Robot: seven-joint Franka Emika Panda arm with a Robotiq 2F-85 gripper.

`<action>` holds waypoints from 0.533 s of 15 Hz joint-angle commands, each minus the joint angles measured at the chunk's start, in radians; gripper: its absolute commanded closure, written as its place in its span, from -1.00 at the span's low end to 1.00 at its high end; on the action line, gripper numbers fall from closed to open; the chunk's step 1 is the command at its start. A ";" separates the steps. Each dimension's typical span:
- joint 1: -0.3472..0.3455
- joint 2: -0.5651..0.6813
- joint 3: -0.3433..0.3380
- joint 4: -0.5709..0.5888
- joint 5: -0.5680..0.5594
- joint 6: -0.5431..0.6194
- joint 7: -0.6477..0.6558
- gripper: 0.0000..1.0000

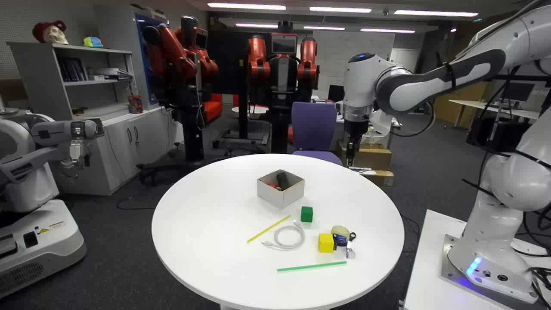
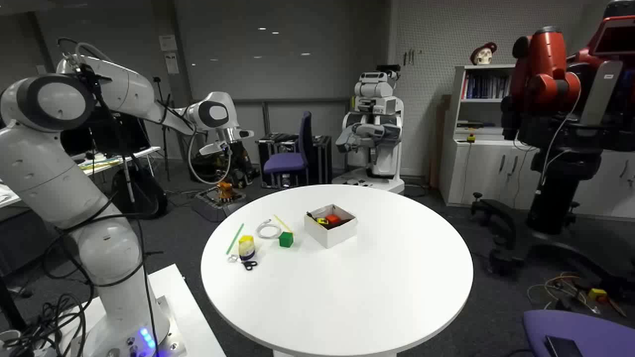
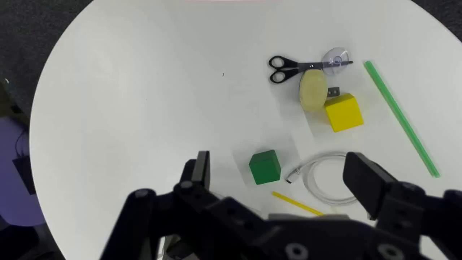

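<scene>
My gripper (image 3: 278, 160) is open and empty, high above the round white table (image 3: 144, 108); it also shows in an exterior view (image 1: 351, 157). Between its fingers in the wrist view, far below, lies a green cube (image 3: 265, 168). A coiled white cable (image 3: 309, 180) and a yellow stick (image 3: 297, 203) lie beside it. A yellow cube (image 3: 344, 112) sits by a pale oval object (image 3: 313, 90), black-handled scissors (image 3: 306, 67), a clear suction cup (image 3: 335, 59) and a small dark piece (image 3: 333, 91). A green stick (image 3: 402, 119) lies at the right.
An open white box (image 1: 280, 196) with black, red and yellow things inside stands on the table. Purple chairs (image 1: 314, 127), red robots (image 1: 284, 77), a white robot (image 2: 374, 124) and a shelf cabinet (image 2: 486, 109) stand around. My arm's base is on a white side table (image 1: 426, 258).
</scene>
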 commanded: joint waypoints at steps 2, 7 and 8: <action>0.034 -0.002 -0.044 -0.014 0.015 0.021 -0.002 -1.00; 0.055 0.057 -0.084 -0.064 0.027 0.115 -0.101 -1.00; 0.055 0.074 -0.083 -0.075 0.013 0.133 -0.100 -1.00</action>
